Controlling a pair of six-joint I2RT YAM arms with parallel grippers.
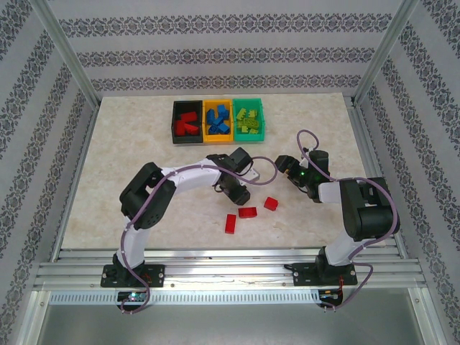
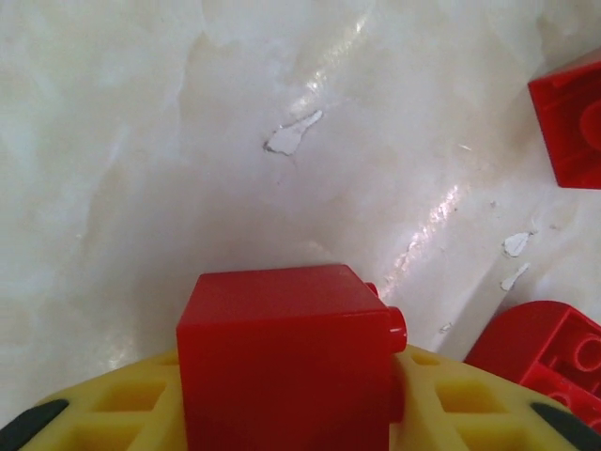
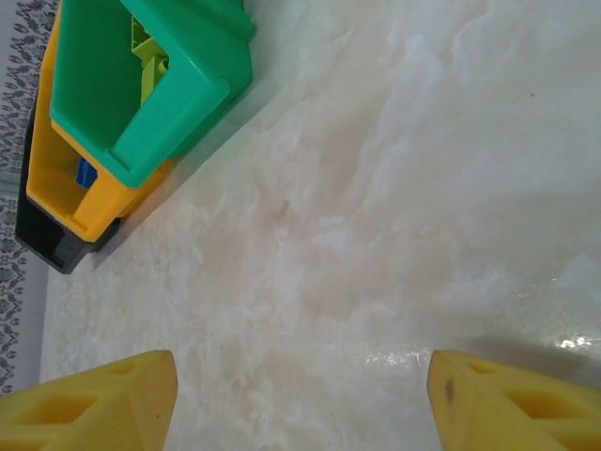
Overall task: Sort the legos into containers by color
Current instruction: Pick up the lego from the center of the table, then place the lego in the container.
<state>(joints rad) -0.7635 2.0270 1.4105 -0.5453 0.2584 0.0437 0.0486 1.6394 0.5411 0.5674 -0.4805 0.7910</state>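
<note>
Marbled table [image 1: 129, 144], stripe-patterned walls [image 1: 230, 54]

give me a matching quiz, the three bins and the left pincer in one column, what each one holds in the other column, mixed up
Column one:
1. black plastic bin
2. orange-yellow plastic bin
3. teal green plastic bin
4. left pincer

Column two:
a. lime green studded bricks
b. one red studded brick, gripped
c. blue studded bricks
d. several red studded bricks

Pairs: 1-d, 2-c, 3-a, 4-b
</note>
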